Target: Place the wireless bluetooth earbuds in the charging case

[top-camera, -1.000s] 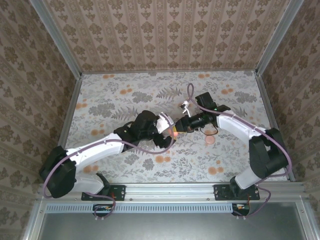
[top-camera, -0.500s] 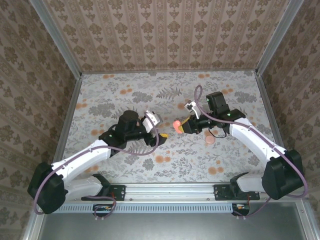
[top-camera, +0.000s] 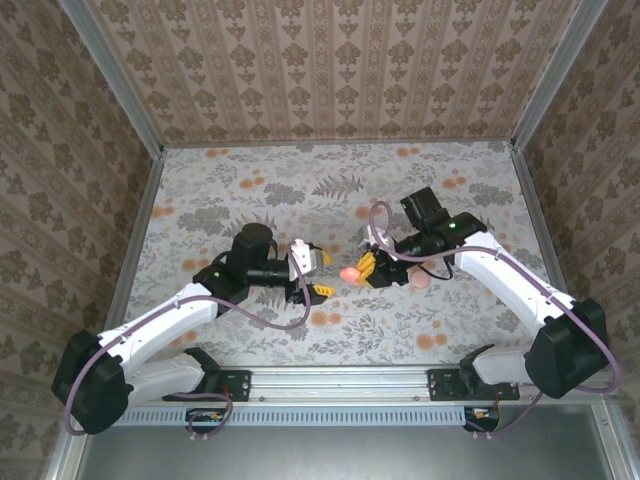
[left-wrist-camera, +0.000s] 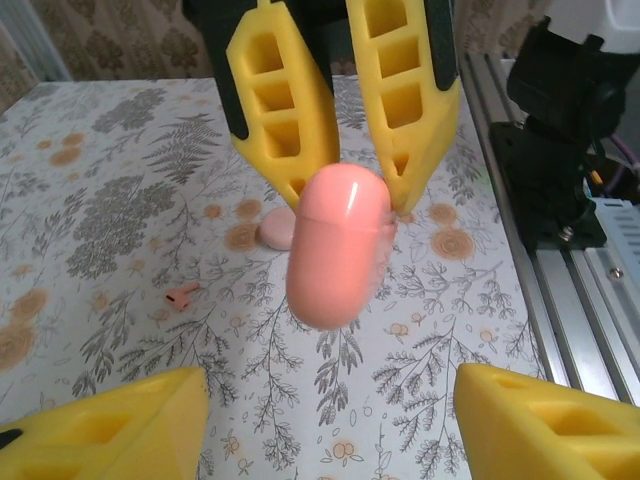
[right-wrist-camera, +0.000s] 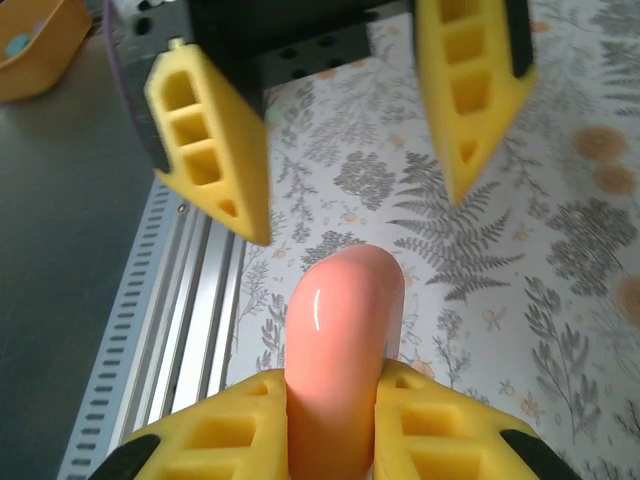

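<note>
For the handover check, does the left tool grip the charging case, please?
No, the right tool clamps the charging case; the left tool stands open.

Left hand (top-camera: 322,275) agape, right hand (top-camera: 366,270) clamped.

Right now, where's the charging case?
In the top view it is near the middle of the table. The charging case is clamped in the right gripper, lifted off the surface, with its free end facing the open left gripper.
</note>
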{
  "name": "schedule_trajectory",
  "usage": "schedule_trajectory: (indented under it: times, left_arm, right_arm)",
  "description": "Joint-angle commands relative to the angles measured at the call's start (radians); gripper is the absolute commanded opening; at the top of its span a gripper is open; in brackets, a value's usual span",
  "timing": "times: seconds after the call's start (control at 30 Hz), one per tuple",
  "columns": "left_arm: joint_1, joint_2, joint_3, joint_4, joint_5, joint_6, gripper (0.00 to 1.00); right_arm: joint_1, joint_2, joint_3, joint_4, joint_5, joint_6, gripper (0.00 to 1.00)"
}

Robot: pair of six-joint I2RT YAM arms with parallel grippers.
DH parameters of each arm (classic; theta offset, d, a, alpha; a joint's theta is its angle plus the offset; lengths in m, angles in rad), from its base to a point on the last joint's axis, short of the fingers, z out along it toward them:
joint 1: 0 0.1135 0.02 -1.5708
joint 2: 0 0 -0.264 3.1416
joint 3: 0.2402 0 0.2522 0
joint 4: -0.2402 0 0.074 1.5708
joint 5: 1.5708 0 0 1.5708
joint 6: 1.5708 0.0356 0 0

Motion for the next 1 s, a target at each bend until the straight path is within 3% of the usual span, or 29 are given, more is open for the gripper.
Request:
schedule_trajectory:
  times: [0.0,0.3,0.97]
  left_arm:
    - [-0.004,-0.023,0.032,-0.048,0.060,0.132,0.63]
    - [-0.019,0.009,0.081,-0.183,0.130,0.244,0.54]
    - [-0.042,0.078,0.125,-0.252,0.128,0.261,0.29]
  right_arm:
    - [0.047,0.031,0.038,-0.080,-0.029,-0.126,0.19]
    - [0.105,0.085,0.080,-0.083,0.012,-0.150,0.19]
    - [0.130,0.103,0.088,-0.017,-0.005,-0.142,0.19]
